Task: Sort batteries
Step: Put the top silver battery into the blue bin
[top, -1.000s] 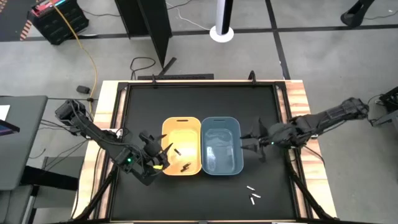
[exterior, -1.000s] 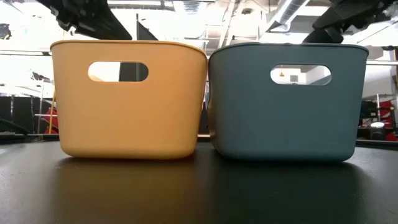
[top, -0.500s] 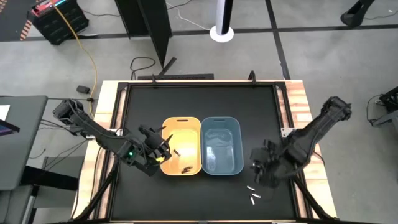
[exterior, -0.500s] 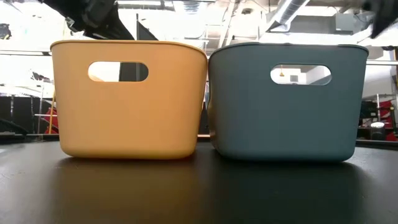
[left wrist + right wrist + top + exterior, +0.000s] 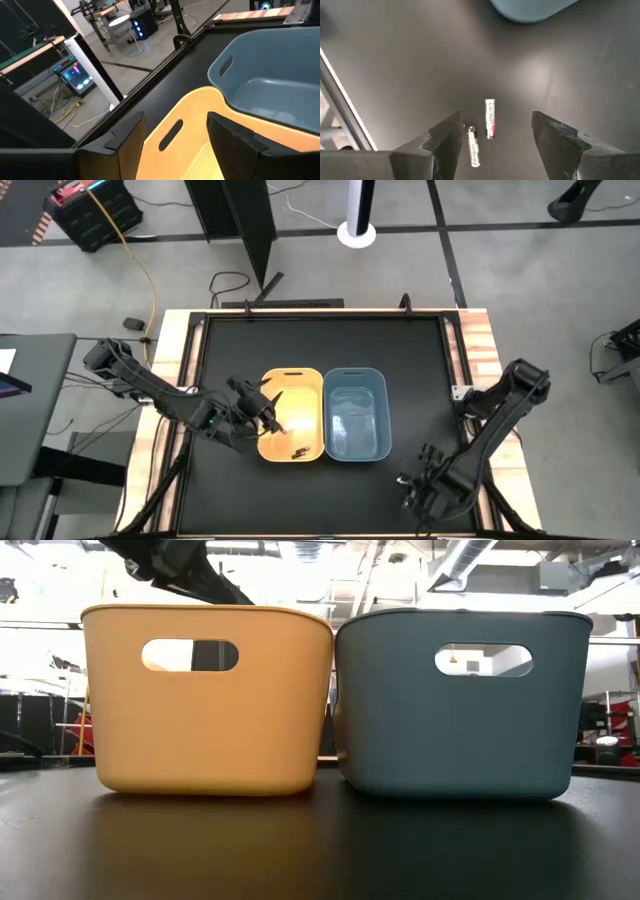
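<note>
The step in hand looked like a pick of the pale batteries by the right arm. The right pincer [image 5: 420, 488] hung low over the black surface [image 5: 320, 345], on the near-right side of the blue bin [image 5: 355, 414] and well clear of it. Its fingers stood apart with nothing between them. In the right wrist view two white batteries lay on the surface in the gap ahead of those fingers: one [image 5: 490, 118] with a red band, and a second [image 5: 474, 146] just beside it, nearer the wrist camera. The two did not appear to touch.

The left pincer [image 5: 262, 406] hovered over the left rim of the yellow bin [image 5: 292, 415], which stood touching the blue bin's left side. Its fingers were also apart and empty, as the left wrist view showed. Inside the yellow bin lay dark batteries [image 5: 297, 452], near its front wall, with another small dark piece closer to the left pincer. The blue bin looked empty from above.

Sorting seemed partly done: the dark cells were binned, the white ones not yet. The next move would probably call for the right pincer to descend and centre on one white battery alone, closing across its slim body without nudging its neighbour, then carry it to the blue bin.
</note>
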`<state>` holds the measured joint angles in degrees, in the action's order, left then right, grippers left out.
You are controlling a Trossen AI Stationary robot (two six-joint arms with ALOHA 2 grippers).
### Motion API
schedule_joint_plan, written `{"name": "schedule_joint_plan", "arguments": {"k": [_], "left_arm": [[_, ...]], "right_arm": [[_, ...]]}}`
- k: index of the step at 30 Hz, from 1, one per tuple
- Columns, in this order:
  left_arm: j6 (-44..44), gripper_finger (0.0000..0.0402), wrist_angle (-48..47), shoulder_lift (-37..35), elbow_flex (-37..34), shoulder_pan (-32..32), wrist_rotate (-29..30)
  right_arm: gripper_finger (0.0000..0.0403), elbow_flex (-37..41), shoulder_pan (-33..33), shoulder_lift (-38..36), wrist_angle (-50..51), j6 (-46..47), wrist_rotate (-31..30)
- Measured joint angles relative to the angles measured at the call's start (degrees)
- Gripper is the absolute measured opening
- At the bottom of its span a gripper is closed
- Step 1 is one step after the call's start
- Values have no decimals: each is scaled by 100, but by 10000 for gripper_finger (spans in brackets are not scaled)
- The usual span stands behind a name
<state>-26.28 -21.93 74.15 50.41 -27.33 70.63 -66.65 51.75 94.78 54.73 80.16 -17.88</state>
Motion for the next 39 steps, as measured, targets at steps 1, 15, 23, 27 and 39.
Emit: {"name": "schedule_joint_plan", "arguments": {"k": [1, 15, 23, 27, 39], "left_arm": [[122, 207, 131, 0, 0, 39, 0], [660, 207, 601, 2, 0, 249, -301], [703, 207, 597, 2, 0, 249, -304], [708, 207, 596, 2, 0, 249, -304], [712, 207, 595, 2, -2, 247, -304]], "right_arm": [[253, 0, -1, 101, -57, -1, 75], [244, 0, -16, 951, -184, -5, 427], [244, 0, -151, 1136, -294, -25, 471], [244, 7, -231, 1237, -307, -61, 551], [182, 44, -241, 1238, -455, -114, 646]]}}
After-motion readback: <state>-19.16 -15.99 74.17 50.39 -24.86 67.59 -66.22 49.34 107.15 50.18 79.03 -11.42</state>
